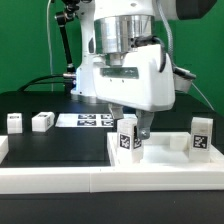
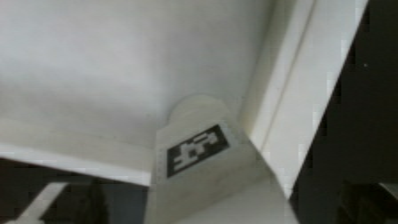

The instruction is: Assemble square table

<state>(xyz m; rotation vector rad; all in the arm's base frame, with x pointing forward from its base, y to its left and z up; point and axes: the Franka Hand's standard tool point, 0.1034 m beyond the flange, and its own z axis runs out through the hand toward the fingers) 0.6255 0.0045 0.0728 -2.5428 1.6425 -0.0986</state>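
Observation:
The white square table slab (image 1: 168,150) lies at the front of the exterior view, right of the middle. One tagged white leg (image 1: 127,139) stands upright on it. My gripper (image 1: 133,127) hangs straight over that leg, open, with a finger on each side of it. The wrist view looks down the same leg (image 2: 201,150), its tag on a side face, against the slab's flat face (image 2: 107,80) and a raised rim (image 2: 295,90). I cannot see whether the fingers touch the leg. A second leg (image 1: 201,136) stands at the slab's right end.
Two more tagged legs (image 1: 14,122) (image 1: 42,121) rest on the black surface at the exterior view's left. The marker board (image 1: 92,120) lies flat behind the slab. A long white rail (image 1: 60,180) runs along the front edge.

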